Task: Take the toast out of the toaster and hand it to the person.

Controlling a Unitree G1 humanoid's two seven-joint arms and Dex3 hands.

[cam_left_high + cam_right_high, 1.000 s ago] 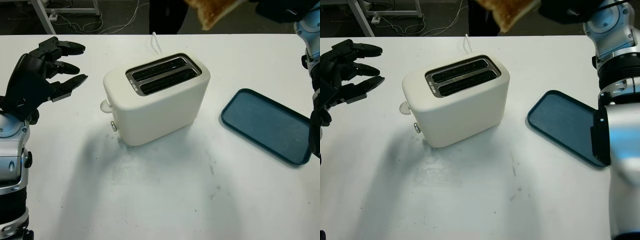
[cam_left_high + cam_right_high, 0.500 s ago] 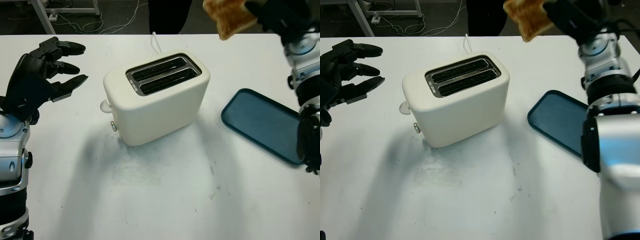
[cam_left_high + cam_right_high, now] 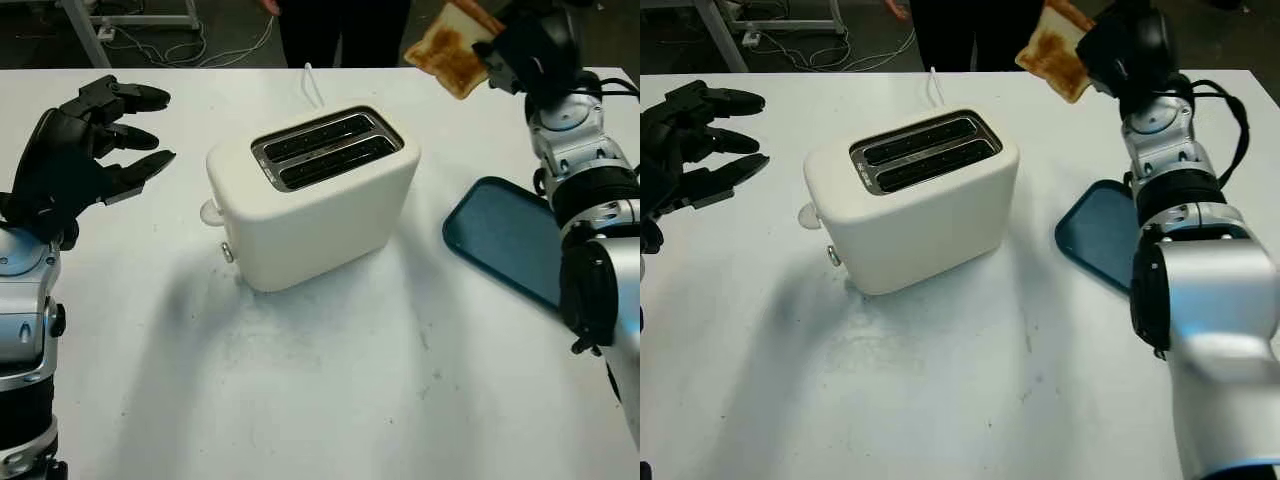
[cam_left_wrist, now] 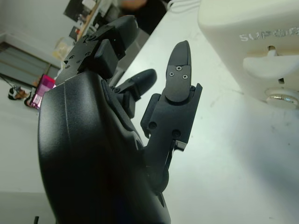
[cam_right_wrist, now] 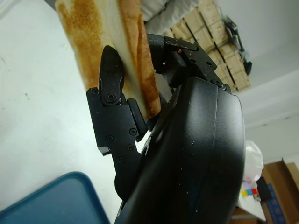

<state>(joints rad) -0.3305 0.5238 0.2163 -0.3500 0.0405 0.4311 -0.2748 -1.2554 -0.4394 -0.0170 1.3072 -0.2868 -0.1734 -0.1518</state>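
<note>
The left hand [image 3: 85, 150] hovers above the near left part of the white table [image 3: 330, 400], holding nothing, open, its palm turned toward the toaster [image 3: 312, 195]; from the left wrist camera the toaster's side with its lever knob [image 4: 271, 70] shows just past the black fingers [image 4: 180, 88]. The cream toaster stands on the table a little left of the middle, well apart from that hand, with its 2 slots [image 3: 325, 148] facing up and dark inside, and a white cord [image 3: 313, 85] running away from its back toward the far edge. To its right a dark blue tray [image 3: 500, 235] lies flat on the table, partly covered by the right arm. Farther back, the right hand [image 3: 530, 50] is raised over the far right edge of the table and grips 1 slice of browned toast [image 3: 450, 50], which is tilted and held clear of the toaster and the tray; from the right wrist camera a finger [image 5: 112, 79] presses against the face of the toast [image 5: 88, 37]. Beyond the table a person [image 3: 340, 30] in dark clothes stands at the far edge
</note>
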